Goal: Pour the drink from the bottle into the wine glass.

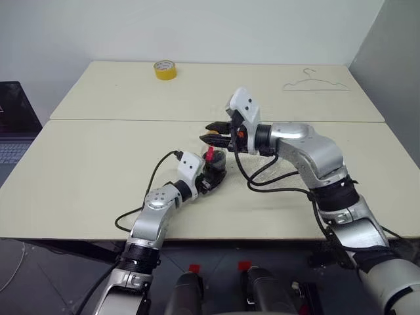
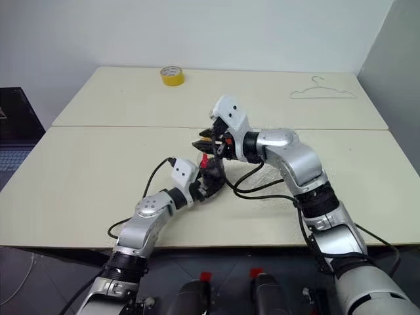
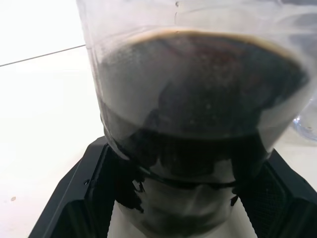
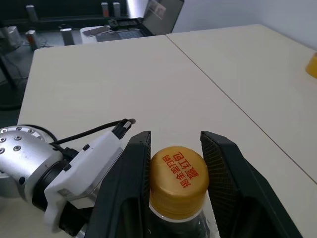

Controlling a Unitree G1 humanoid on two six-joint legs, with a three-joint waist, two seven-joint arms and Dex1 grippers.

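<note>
Bottle [image 1: 214, 168] sits centre frame on the near table [image 1: 79, 190], upright, long axis vertical; my left gripper [image 1: 209, 178] is clamped on its lower body, fingers [image 3: 84, 198] either side of the dark drink [image 3: 198, 99] in the left wrist view; drink level well up the body. Right gripper [image 4: 174, 163] comes in from the right side, pointing across toward frame left, jaws straddling the yellow cap [image 4: 178, 179]; both pads look touching the cap; I'd call it gripping the cap already. Cap still on, so pour hasn't begun; my read is unscrew next, about the vertical axis. Wine glass: just a clear edge [image 3: 306, 124] beside the bottle, prob. that. Yellow tape roll [image 1: 165, 69] and wire hanger [image 1: 315, 83] lie upper frame, well apart.
</note>
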